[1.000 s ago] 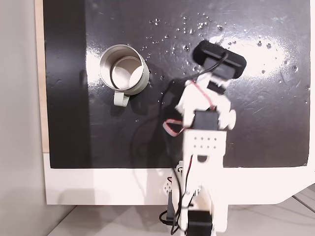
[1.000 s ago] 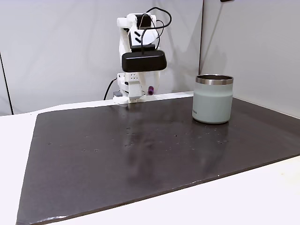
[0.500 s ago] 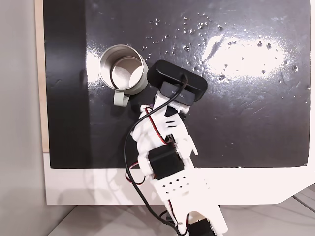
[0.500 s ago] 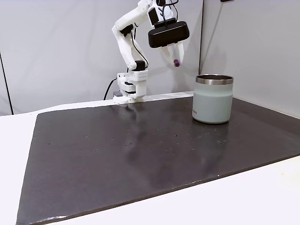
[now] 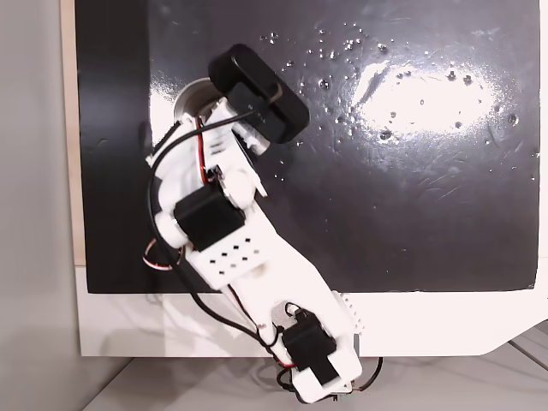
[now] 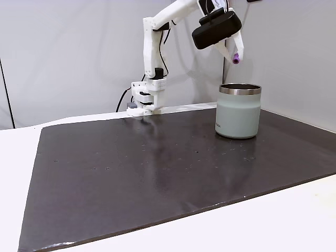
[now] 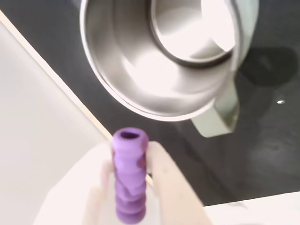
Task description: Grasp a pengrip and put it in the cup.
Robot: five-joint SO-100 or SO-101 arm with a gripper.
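The purple ribbed pengrip (image 6: 237, 57) is pinched between my gripper's (image 6: 234, 54) white fingers, hanging in the air just above the rim of the cup (image 6: 239, 112). In the wrist view the pengrip (image 7: 129, 173) stands upright between the fingers of the gripper (image 7: 129, 190), with the cup's shiny inside (image 7: 154, 70) and its handle (image 7: 219, 117) below and ahead. Seen from above, the arm and its black camera head (image 5: 259, 92) cover most of the cup (image 5: 189, 97); a bit of rim shows at the left.
The cup stands on a dark mat (image 6: 157, 168) over a white table (image 6: 294, 215). The arm's base (image 6: 147, 100) sits at the mat's far edge. The mat's left border (image 5: 70, 128) runs close beside the cup.
The arm has lifted and swung across the mat toward the cup, carrying the pengrip from low near the base to just above the cup's rim.
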